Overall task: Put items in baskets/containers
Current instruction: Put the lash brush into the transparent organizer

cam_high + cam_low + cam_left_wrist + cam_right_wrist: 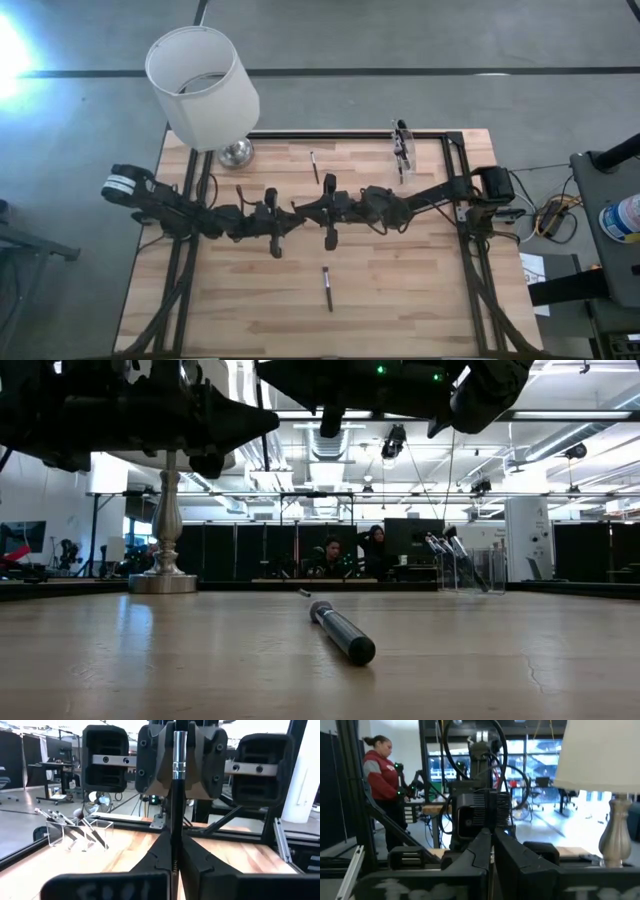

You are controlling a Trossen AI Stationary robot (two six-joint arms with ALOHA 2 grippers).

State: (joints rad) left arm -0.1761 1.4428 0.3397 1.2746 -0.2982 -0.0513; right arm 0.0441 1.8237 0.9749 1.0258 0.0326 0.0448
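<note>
Brush (176, 820) upright betw. both grippers' closed fingers, above table (400, 290) ctr.

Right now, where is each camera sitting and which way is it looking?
High: overhead, straight down on the table; both arms show.
Low: tabletop height, level across the lying brush; arms overhead.
Left wrist: on that arm, past the left gripper, shut on the held brush, facing the right arm.
Right wrist: on that arm, past the right gripper, facing the left arm.
Shared: high and left wrist both show the cup.
</note>
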